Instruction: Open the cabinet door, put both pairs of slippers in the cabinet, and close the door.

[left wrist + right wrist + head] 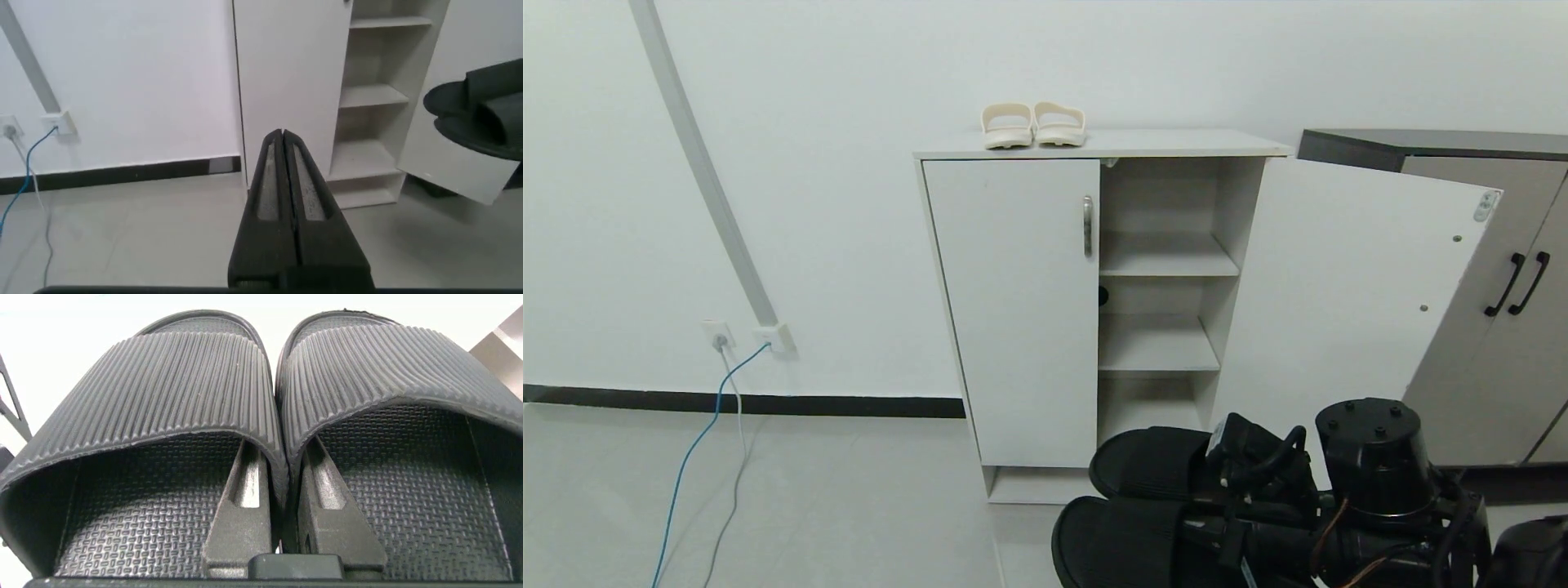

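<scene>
Your right gripper point(280, 478) has its fingers clamped on the black slippers point(1143, 498), one finger inside each, pinching their adjoining sides, low in front of the cabinet point(1176, 144). Its right door point(1339, 302) stands open, its left door point(1013, 310) shut. The beige slippers point(1034, 125) sit side by side on the cabinet's top. Your left gripper point(283, 143) has its fingers pressed together, holding nothing
</scene>
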Controlling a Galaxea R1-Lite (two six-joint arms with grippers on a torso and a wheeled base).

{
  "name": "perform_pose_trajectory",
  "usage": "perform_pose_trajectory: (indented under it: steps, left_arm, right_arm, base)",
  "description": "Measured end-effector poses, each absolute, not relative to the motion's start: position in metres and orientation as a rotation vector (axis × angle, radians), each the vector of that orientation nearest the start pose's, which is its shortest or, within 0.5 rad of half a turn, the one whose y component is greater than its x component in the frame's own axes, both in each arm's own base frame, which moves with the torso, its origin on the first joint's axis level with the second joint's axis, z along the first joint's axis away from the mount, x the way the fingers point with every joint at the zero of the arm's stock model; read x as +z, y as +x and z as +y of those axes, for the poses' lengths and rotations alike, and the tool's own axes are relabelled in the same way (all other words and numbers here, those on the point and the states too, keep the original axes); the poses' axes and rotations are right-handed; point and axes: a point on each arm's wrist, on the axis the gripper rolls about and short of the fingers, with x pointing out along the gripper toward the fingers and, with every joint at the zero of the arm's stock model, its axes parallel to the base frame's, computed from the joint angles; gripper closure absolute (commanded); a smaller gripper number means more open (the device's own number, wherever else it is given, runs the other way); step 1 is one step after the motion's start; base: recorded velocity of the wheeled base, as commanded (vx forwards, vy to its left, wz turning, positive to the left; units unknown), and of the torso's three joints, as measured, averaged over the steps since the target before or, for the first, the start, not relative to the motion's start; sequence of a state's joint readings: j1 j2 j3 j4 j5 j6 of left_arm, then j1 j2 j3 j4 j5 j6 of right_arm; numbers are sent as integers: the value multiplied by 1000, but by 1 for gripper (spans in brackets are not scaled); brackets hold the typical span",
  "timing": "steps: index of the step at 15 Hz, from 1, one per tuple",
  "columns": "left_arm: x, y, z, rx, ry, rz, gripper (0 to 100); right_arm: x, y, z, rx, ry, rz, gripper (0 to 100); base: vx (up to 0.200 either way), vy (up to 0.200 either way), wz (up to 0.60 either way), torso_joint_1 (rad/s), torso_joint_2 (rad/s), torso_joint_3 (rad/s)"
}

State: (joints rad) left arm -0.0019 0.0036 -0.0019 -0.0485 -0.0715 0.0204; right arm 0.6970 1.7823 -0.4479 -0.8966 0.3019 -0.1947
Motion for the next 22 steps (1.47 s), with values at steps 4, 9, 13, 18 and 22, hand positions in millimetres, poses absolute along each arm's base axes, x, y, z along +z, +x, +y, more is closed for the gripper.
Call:
perform_pose_trajectory:
  steps: [4,9,13,18,22]
  left_arm:
    - [76,-23,1,27,25,-10,100]
    - [76,-23,-1,-44,23,-8,100]
    - [76,-23,-1,-36,17,-6,100]
    - [76,-23,-1,-35,18,-6,100]
    - [76,-23,-1,-35,17,-6,100]
  right_arm:
    - [98,202,178,1024,-265,351,100]
    - [103,212,187,853,-237,322,100]
    - [107,217,226,552,-56,320,100]
    - [99,233,266,332,-30,279,100]
    - [91,257,287,73,-17,241,100]
  base:
    - [0,0,0,0,0,0]
    - [0,0,0,0,0,0]
    - [0,0,0,0,0,0]
    - [0,0,0,0,0,0]
    - [0,0,0,0,0,0]
